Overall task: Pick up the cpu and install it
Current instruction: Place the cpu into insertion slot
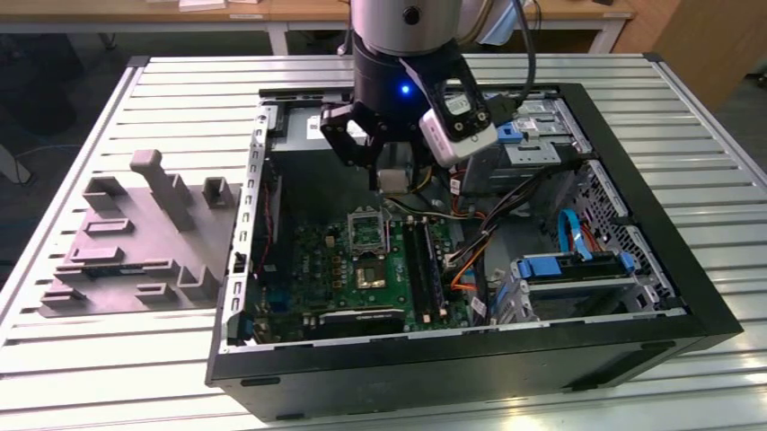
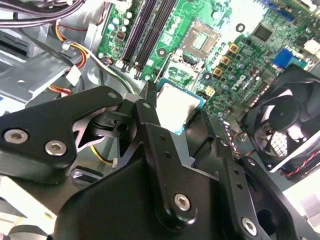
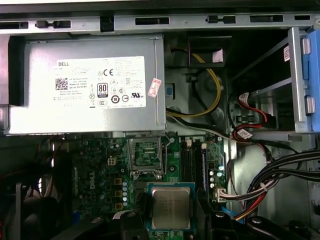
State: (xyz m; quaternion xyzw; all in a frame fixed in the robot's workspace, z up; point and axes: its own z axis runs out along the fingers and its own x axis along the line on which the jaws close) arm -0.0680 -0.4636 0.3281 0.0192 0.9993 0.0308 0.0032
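Exterior view: my black two-finger gripper (image 1: pixel 390 175) hangs upper centre of frame, over green motherboard (image 1: pixel 318 256) in open black computer case (image 1: pixel 480 359). Rectangular silver socket frame (image 1: pixel 365 229) just below it in frame.

Second wrist view: small flat square silver-topped cpu (image 2: pixel 180 107) lies level between my fingers (image 2: pixel 146 112), which pinch its opposite edges, parted only chip-wide.

First wrist view: cpu (image 3: pixel 171 207) centred in my grip. Socket frame (image 3: pixel 145 152) near but apart, toward big grey metal box with white label (image 3: pixel 85 82).
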